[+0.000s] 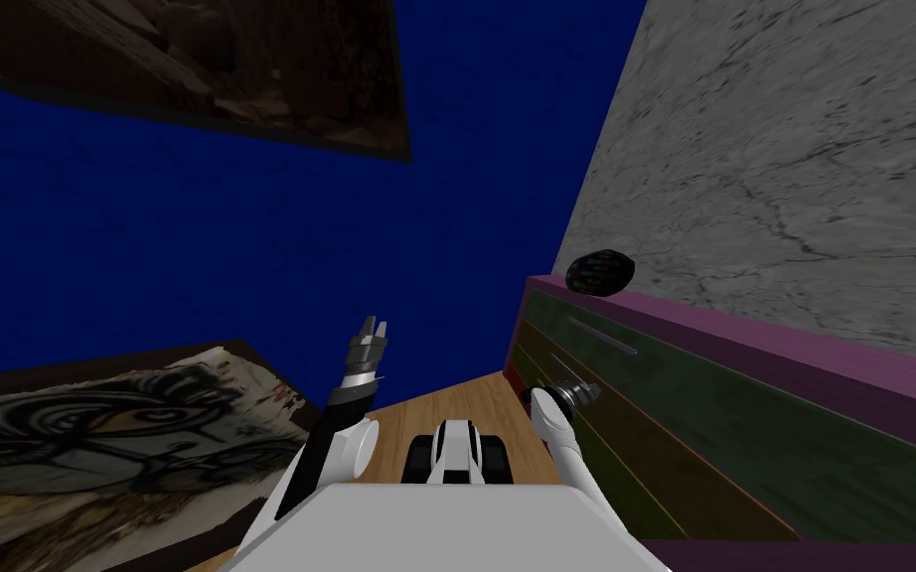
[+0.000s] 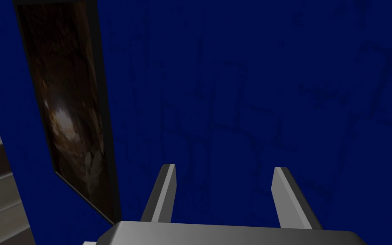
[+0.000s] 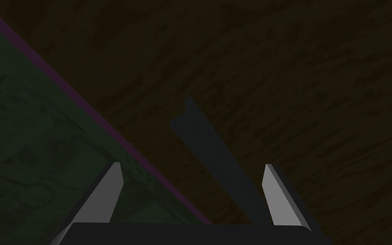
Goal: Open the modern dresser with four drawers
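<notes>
The dresser (image 1: pixel 744 427) stands at my right, with a purple top, a green top drawer front (image 3: pixel 29 140) and a brown, wood-grained front (image 3: pixel 276 85) under it. My right gripper (image 1: pixel 585 390) is at the brown front, close to the dresser's far end. In the right wrist view its fingers (image 3: pixel 192 165) stand open on either side of that drawer's dark bar handle (image 3: pixel 208 149), not pressing it. My left gripper (image 1: pixel 375 328) is raised in front of me, away from the dresser. Its fingers (image 2: pixel 224 166) are open with nothing between them.
A dark rounded object (image 1: pixel 600 271) sits on the dresser top at its far end. The top drawer has a long bar handle (image 1: pixel 600 336). A patterned rug (image 1: pixel 118 437) lies on the wooden floor (image 1: pixel 446 402) at my left. A blue wall is ahead.
</notes>
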Tool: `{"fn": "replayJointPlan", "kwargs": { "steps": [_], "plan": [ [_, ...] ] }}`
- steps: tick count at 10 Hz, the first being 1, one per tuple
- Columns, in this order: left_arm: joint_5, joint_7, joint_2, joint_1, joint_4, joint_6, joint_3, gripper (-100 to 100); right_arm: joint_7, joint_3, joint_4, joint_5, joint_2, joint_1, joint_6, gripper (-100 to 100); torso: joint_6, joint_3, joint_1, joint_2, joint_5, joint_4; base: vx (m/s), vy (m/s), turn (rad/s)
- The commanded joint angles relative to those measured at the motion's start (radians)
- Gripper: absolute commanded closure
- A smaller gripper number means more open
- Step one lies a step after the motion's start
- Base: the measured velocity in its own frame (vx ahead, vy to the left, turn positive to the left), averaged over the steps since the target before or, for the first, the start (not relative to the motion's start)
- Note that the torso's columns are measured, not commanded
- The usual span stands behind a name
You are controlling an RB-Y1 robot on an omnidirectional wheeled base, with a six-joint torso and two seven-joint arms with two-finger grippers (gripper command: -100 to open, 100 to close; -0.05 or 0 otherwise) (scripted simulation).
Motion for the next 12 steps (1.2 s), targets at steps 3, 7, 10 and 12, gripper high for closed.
{"fn": "replayJointPlan", "kwargs": {
  "steps": [3, 7, 10, 12],
  "plan": [
    [0.000, 0.000, 0.000, 0.000, 0.000, 0.000, 0.000, 0, -0.009, -0.002, 0.009, -0.006, -0.005, -0.004, -0.007, 100, 0.000, 0.000, 0.003, 0.000, 0.001, 0.000, 0.014, -0.058, -0.002],
    [0.000, 0.000, -0.001, 0.000, 0.000, 0.000, -0.001, 0, 0.016, 0.002, -0.013, 0.005, 0.027, -0.010, 0.012, 100, 0.002, 0.004, 0.008, 0.008, 0.006, 0.004, -0.058, 0.158, 0.009],
    [0.000, 0.000, -0.001, 0.000, 0.000, 0.000, -0.001, 0, 0.021, 0.008, -0.025, 0.014, 0.049, -0.004, 0.021, 100, 0.002, 0.002, 0.004, 0.005, 0.006, 0.004, -0.042, 0.132, 0.014],
    [0.000, 0.000, -0.001, 0.000, 0.000, 0.000, -0.001, 0, 0.067, 0.004, -0.042, 0.009, 0.068, -0.025, 0.023, -100, 0.002, 0.003, 0.008, 0.007, 0.006, 0.004, -0.069, 0.133, -0.014]
  ]
}}
